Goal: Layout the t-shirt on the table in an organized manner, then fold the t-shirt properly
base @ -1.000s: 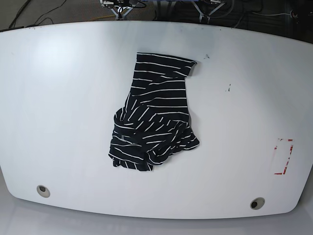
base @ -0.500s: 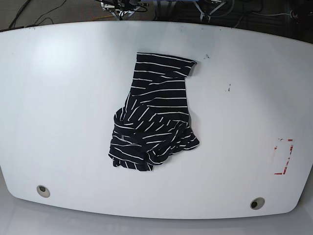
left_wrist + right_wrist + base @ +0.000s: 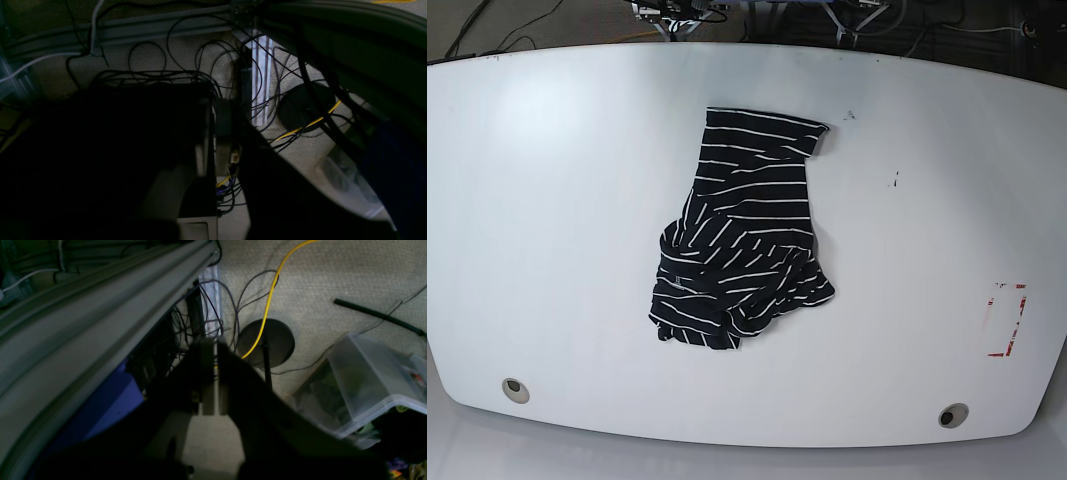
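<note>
T-shirt: you have the t-shirt lying near the middle of the tabletop, crumpled, not laid out.
Shape: its far end lies fairly flat with stripes running straight across; the near end is bunched into overlapping folds with stripes at odd angles, so sleeves and hem cannot be told apart there.
Left fingers: the left fingers are closed with nothing between them, pointing down at the floor beside the table, over a tangle of cables.
Right fingers: the right fingers are pressed together too and hold nothing; they hang over carpet, a yellow cable and a clear bin.
Arms: both show only at the top edge of the base view, past the table's far edge, so both look parked off the tabletop, probably a rest pose that keeps the cloth unobstructed.
Stage: by my reading, the layout step is not yet started.
Next: you will likely need to bring both arms over the near bunch, open up, and pull the folds apart toward opposite sides.
Risk: pinching several layers at once would drag the whole heap instead of spreading it.
Marks: a red-marked rectangle sits well apart from the shirt, at the base view's right.
</note>
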{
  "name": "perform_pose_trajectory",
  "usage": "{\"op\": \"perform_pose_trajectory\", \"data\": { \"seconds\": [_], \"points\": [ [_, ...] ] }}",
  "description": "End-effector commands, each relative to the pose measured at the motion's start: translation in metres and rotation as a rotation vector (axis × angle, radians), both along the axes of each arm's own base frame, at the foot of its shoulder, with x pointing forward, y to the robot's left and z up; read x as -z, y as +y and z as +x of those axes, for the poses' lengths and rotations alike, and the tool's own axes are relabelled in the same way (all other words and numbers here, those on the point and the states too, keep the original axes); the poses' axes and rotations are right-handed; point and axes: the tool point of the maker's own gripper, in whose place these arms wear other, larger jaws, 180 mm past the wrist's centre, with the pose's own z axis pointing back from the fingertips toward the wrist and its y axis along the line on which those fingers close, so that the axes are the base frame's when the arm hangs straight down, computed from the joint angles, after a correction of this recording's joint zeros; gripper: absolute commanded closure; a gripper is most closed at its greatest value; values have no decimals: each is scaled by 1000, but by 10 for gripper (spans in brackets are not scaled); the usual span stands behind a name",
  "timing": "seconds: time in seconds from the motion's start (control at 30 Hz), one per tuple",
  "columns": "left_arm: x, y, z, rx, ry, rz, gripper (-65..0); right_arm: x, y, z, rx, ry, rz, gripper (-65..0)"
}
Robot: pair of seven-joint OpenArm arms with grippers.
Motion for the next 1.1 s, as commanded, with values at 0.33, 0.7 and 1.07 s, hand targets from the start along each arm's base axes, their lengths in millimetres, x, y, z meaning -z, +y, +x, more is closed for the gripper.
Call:
{"op": "perform_pose_trajectory", "data": {
  "seconds": [0.33, 0.7, 1.07],
  "points": [
    [0, 0, -4, 2, 0, -3, -284, 0, -12, 2, 0, -16, -19, -96],
    [-3, 13, -7, -4, -52, 11, -409, -2, -23, -20, 21, -77, -45, -301],
    [-11, 30, -28, -3, -135, 24, -409, -17, -52, -27, 2, -147, -120, -301]
  ]
}}
